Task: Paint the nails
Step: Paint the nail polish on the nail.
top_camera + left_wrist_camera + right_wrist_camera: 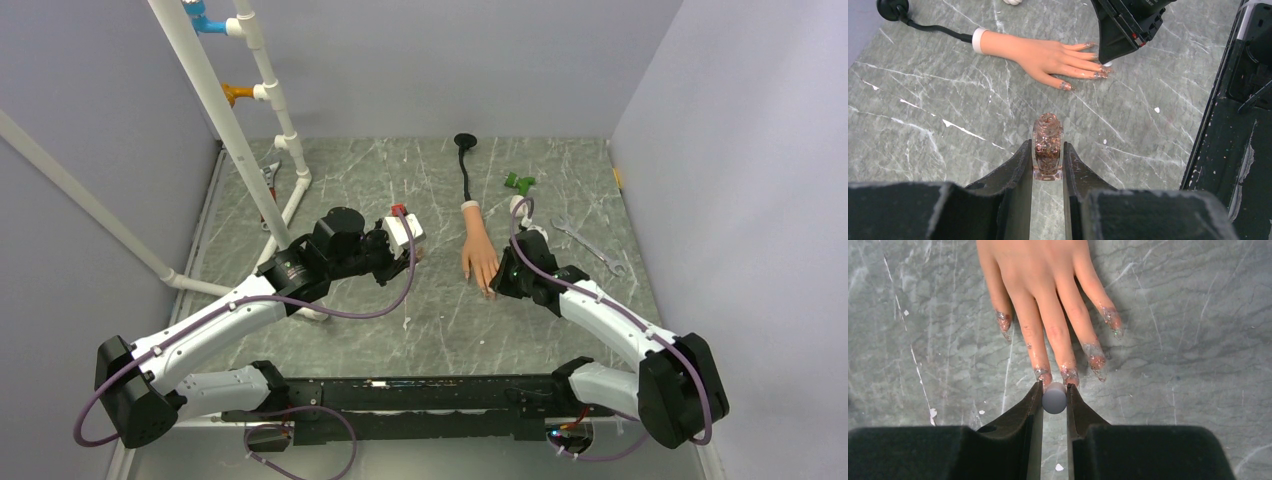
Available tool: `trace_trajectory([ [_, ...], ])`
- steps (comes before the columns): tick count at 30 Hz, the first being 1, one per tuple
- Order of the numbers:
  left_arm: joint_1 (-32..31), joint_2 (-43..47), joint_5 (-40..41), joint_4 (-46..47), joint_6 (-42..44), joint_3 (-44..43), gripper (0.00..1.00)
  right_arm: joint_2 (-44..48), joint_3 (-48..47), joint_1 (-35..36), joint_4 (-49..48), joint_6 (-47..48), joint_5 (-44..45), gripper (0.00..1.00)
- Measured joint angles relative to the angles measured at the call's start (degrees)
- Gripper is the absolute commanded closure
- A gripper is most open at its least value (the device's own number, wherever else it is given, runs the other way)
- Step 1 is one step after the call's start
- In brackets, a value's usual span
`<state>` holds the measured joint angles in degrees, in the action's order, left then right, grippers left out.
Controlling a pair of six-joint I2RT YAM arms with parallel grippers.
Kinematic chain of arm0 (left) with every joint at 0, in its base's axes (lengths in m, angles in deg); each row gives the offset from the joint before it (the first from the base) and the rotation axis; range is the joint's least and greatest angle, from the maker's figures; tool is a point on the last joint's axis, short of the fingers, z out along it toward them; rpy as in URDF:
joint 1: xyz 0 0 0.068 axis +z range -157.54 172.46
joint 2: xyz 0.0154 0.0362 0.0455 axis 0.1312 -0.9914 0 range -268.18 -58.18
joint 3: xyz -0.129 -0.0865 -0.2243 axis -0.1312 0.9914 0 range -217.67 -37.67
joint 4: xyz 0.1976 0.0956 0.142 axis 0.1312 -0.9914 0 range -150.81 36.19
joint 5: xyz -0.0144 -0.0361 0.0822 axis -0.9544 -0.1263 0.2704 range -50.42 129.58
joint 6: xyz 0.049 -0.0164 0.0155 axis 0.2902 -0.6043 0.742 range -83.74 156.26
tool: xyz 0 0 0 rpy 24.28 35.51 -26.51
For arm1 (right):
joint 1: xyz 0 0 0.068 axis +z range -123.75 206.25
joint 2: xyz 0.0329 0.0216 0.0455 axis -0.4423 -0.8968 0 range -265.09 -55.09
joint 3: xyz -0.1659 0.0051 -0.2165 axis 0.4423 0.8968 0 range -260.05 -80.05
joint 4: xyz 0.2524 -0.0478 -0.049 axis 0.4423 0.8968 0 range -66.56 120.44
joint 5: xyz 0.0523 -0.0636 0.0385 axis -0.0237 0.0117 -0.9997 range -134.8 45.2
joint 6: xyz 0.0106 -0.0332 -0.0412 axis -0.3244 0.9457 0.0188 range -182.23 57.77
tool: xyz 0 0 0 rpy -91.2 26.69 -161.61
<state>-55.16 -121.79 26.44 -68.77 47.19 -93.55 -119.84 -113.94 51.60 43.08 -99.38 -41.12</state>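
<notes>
Nails (1042, 374) tiny, stiff, slick: I'd stroke lightly; my left tool (1047, 146) clamps bottle (1048, 135), right tool (1054, 388) pinches brush cap (1054, 399)

No legible text or labels

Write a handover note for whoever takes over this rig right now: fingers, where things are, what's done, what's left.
Left gripper: fingers shut on the open polish bottle, held above the table.
Right gripper: fingers shut on the brush cap, over the mannequin hand's middle fingertips; bristles hidden.
Done: all five nails show glittery polish, some smeared onto skin.
Left: touch up patchy nails if needed, then probably put the brush cap back on the polish bottle.
</notes>
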Motion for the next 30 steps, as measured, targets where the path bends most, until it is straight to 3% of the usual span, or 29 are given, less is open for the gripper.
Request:
trace_trajectory([
  [30, -0.02, 0.0, 0.0, 0.0, 0.22, 0.0, 1.0, 1.22, -0.02, -0.04, -1.75, 1.55, -0.96, 1.0],
])
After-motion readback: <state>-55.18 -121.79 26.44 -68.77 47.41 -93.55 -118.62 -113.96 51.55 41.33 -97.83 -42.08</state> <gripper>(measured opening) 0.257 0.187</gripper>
